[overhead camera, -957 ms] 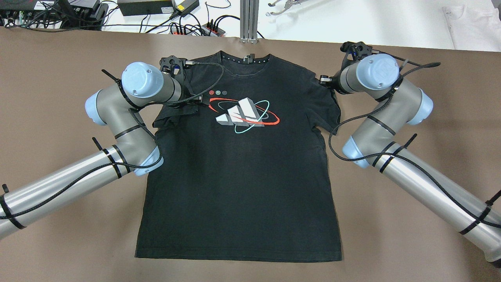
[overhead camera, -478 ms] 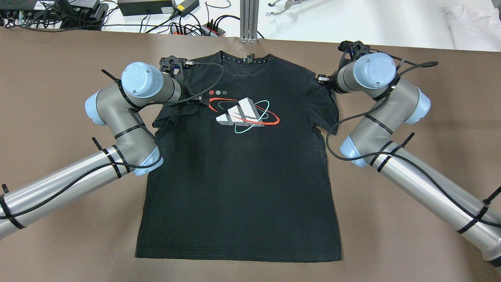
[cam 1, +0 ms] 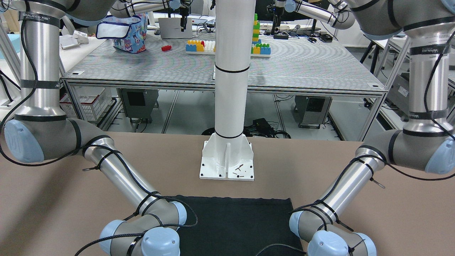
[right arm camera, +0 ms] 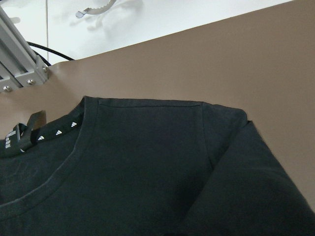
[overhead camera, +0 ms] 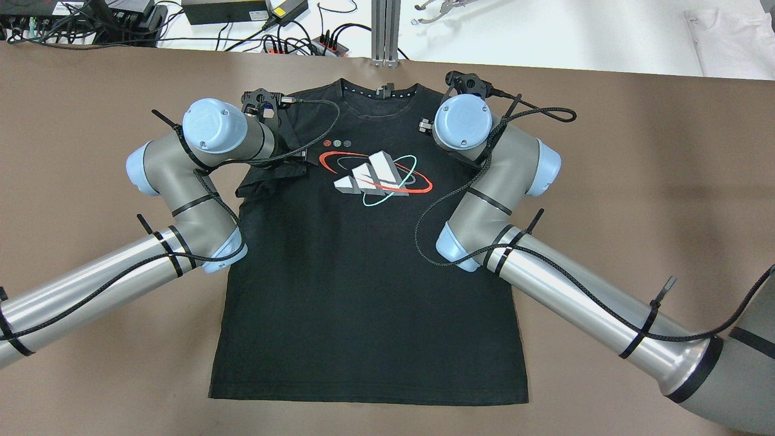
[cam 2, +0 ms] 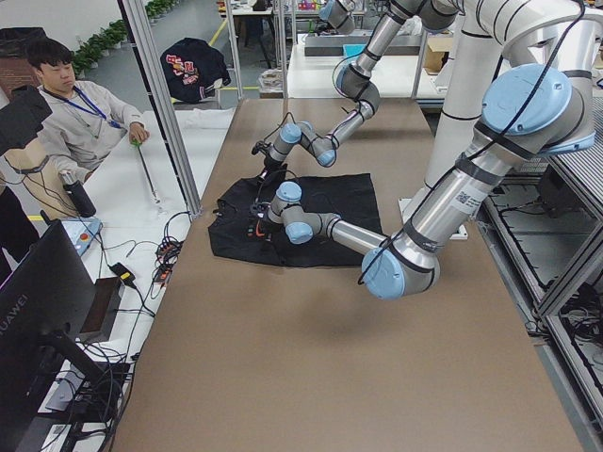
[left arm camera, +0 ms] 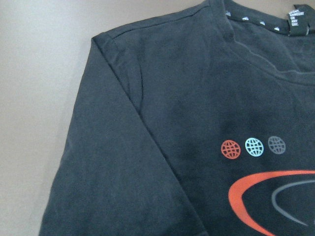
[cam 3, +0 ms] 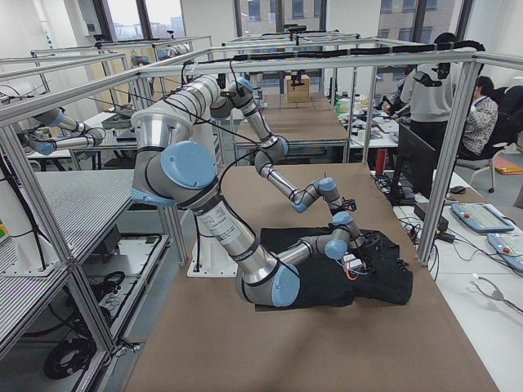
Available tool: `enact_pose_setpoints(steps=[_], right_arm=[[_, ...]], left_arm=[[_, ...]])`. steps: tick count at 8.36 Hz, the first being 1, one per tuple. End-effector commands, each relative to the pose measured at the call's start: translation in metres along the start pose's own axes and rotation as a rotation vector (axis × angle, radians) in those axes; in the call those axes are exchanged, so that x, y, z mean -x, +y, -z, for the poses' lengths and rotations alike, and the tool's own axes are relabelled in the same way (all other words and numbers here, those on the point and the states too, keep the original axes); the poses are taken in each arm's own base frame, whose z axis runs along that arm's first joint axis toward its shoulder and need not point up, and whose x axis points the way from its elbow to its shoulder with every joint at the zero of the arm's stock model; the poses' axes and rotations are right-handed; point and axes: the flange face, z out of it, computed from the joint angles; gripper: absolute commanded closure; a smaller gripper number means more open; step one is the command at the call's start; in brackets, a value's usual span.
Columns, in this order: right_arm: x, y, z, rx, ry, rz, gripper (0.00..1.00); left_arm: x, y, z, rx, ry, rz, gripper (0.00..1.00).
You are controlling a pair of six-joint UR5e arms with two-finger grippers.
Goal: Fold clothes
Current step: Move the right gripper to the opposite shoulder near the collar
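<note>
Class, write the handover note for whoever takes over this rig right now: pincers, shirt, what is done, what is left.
Left pincer: hidden under the left wrist, above one shoulder of the shirt; open or shut, cannot tell.
Right pincer: hidden under the right wrist, above the other shoulder; cannot tell.
Black T-shirt: flat, print up, on the brown table, collar away from the robot.
Done: the sleeve by the left arm lies rumpled inward; the other sleeve is folded over the shirt's side.
Left: the body is unfolded, so likely every main fold.
</note>
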Motion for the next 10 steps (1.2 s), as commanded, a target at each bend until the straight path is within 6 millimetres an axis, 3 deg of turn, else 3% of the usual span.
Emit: enact_pose_setpoints(steps=[1, 3, 4, 5, 8, 10], right_arm=[[-0.002, 0.013, -0.012, -0.027, 0.027, -0.018, 1.00], [-0.001, 0.013, -0.010, -0.027, 0.024, -0.019, 0.98], [-0.001, 0.013, -0.010, -0.029, 0.024, -0.024, 0.74], [0.002, 0.014, -0.008, -0.027, 0.020, 0.007, 0.07], [0.018, 0.010, 0.016, -0.027, -0.031, 0.090, 0.06], [0.005, 0.012, 0.035, -0.018, -0.030, 0.089, 0.06]], left_arm=[[0.006, 0.002, -0.002, 0.003, -0.006, 0.002, 0.00], [0.007, 0.004, -0.003, 0.004, -0.006, 0.001, 0.00], [0.007, 0.004, -0.003, 0.004, -0.006, 0.001, 0.00], [0.007, 0.003, -0.002, 0.004, -0.005, 0.002, 0.00], [-0.006, -0.004, 0.017, -0.019, 0.027, -0.003, 0.00], [-0.007, -0.002, 0.023, -0.027, 0.038, -0.002, 0.00]])
